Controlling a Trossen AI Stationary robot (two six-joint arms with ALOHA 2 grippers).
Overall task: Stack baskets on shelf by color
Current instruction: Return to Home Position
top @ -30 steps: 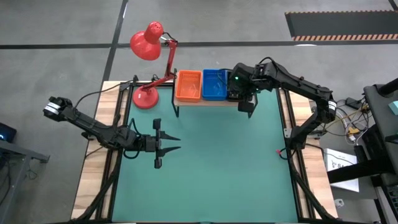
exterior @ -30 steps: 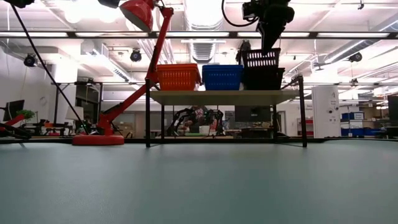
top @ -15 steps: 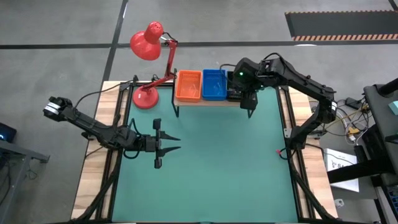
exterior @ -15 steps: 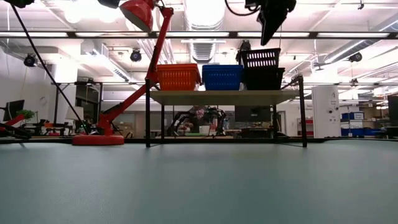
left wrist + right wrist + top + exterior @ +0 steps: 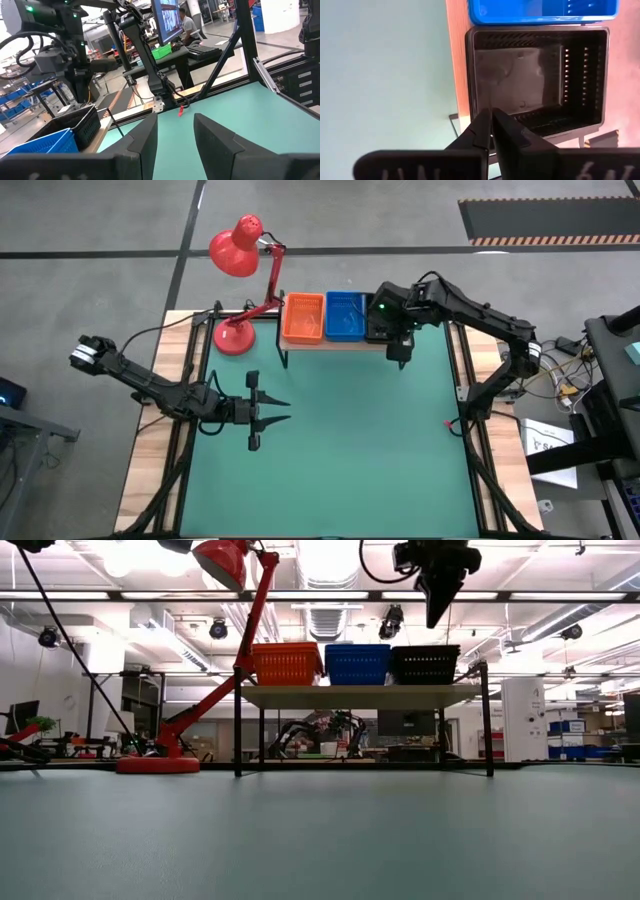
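Now the top black basket [image 5: 520, 75] has dropped flat into the black stack [image 5: 430, 664] on the shelf [image 5: 360, 696], just under the right end effector [image 5: 432, 620], which is pinched closed and empty. It looks light and stiff; grab its rim. Far off, the left end effector [image 5: 287, 410] waits, partly open.

This is a big robot lab, like a workshop hall. High above the right tool [image 5: 434, 615] run long ceiling lights [image 5: 150, 595] and a silver pipe [image 5: 325, 620]. Far past it, more robot arms [image 5: 320, 728] stand in the room. Far beyond the left tool [image 5: 175, 119], a person [image 5: 188, 25] sits near a big screen [image 5: 167, 15]. The floor [image 5: 100, 220] is grey with dark lines.
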